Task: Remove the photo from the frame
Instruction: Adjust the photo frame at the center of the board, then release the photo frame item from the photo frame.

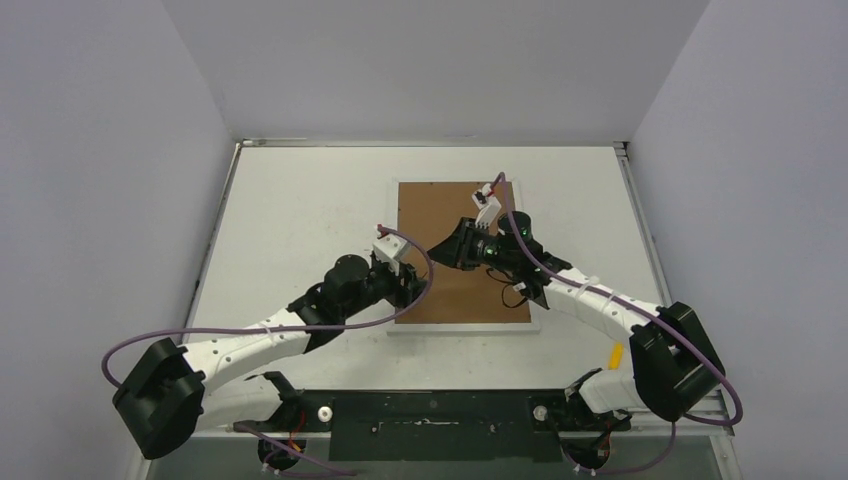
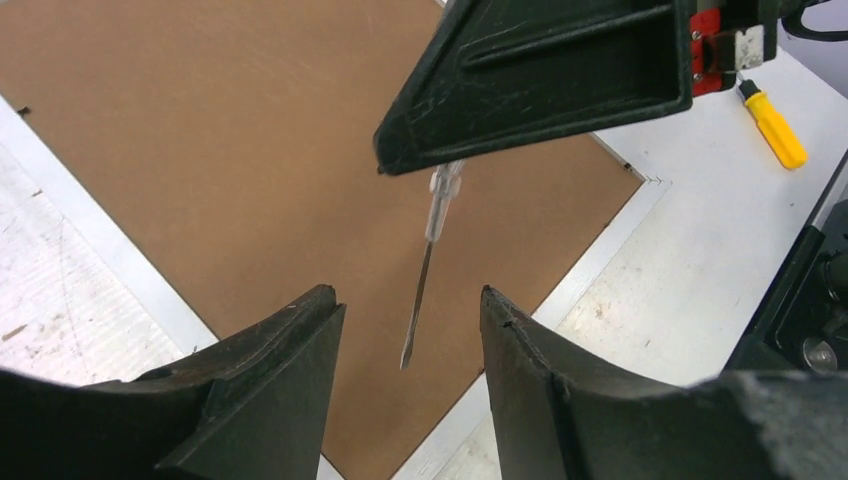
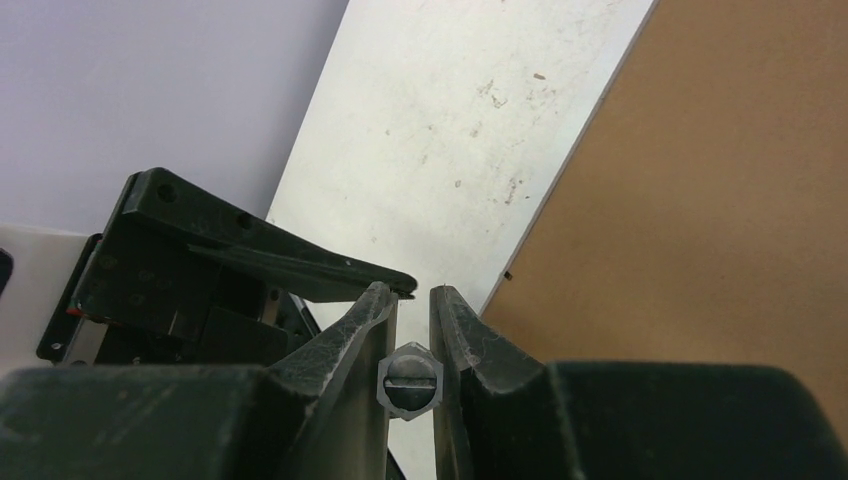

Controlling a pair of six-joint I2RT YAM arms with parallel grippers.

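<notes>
A white, scuffed table (image 1: pixel 300 200) sits boxed in by pale lavender walls, and the frame (image 1: pixel 430 210) lies face down at its middle, brown fibreboard back up with the white border showing around it. The photo itself cannot be seen from this side. The left gripper (image 2: pixel 410 310) stands about half open with nothing in it; its two black fingers (image 2: pixel 290 350) sit apart on either side of a thin metal shaft without touching it. The right gripper (image 3: pixel 412 292) is pinched narrow on the clear handle of a slim screwdriver (image 2: pixel 430 240), whose blade slopes down over the brown back near the frame's left edge; whether the tip touches the board I cannot tell. Both arms reach in from the near corners and meet low over the frame, left wrist at its left edge and right wrist above the panel. A yellow-handled screwdriver (image 2: pixel 772 124) lies on the table off the frame, beside the right arm.
</notes>
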